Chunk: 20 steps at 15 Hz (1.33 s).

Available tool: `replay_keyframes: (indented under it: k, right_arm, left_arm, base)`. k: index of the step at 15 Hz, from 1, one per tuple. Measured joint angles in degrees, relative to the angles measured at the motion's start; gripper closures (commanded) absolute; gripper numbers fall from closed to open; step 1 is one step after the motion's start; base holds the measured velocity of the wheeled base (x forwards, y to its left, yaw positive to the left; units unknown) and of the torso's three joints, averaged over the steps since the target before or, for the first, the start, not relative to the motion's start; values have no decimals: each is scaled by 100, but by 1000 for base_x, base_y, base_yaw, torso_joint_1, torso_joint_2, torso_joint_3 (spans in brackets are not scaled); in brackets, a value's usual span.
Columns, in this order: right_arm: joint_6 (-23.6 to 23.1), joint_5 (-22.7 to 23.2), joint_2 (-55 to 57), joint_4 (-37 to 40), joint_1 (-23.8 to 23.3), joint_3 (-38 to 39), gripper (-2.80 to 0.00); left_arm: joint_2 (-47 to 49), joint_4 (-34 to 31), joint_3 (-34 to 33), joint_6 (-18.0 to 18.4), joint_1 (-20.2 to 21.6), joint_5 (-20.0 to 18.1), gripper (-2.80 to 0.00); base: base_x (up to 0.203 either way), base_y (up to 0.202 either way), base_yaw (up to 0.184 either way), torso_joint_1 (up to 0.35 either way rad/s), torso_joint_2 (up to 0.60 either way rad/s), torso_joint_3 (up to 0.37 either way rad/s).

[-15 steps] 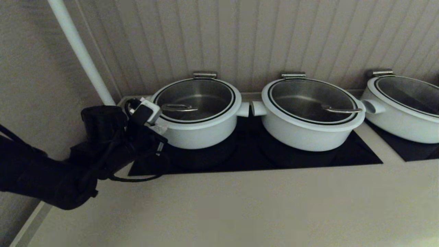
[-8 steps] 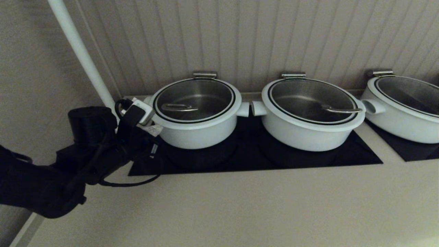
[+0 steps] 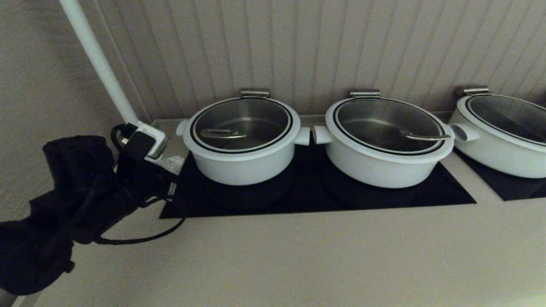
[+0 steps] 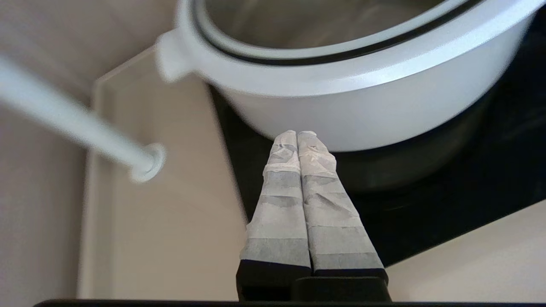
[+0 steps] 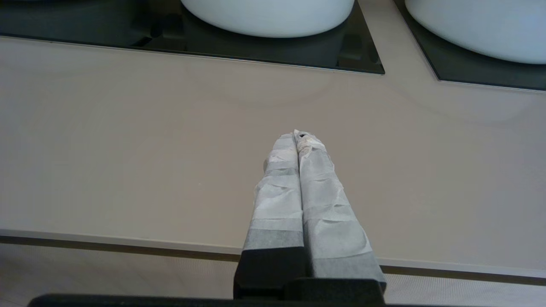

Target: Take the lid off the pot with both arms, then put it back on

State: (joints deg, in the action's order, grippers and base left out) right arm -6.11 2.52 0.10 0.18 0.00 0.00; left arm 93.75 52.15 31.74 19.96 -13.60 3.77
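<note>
While the lid (image 3: 241,124) sits closed on the pot (image 3: 243,164), the left gripper (image 4: 297,135) hovers pressed shut and empty beside the pot's left handle, and the right gripper (image 5: 297,137), also shut, hangs well apart from the pot.

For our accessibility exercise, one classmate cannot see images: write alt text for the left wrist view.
The left gripper, its two tape-wrapped fingers pressed shut and empty, points at the side of a round white pot standing on a black glass cooktop. The pot's clear glass lid with a thin black ring is on; a white pole meets the beige counter nearby.
</note>
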Motion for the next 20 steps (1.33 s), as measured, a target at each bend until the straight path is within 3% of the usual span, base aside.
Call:
replay_keyframes:
  k: [6,20]
  right_arm:
    - [-1,0,0,0,0,0,0]
    - [-6,1,0,0,0,0,0]
  left_arm:
    - [-593,-34,-472,49,177,50,0]
    - [-3020,-315,-2678,55,182,39,0]
  base:
    - [0,0,0,0,0,0]
    - [0,0,0,0,0,0]
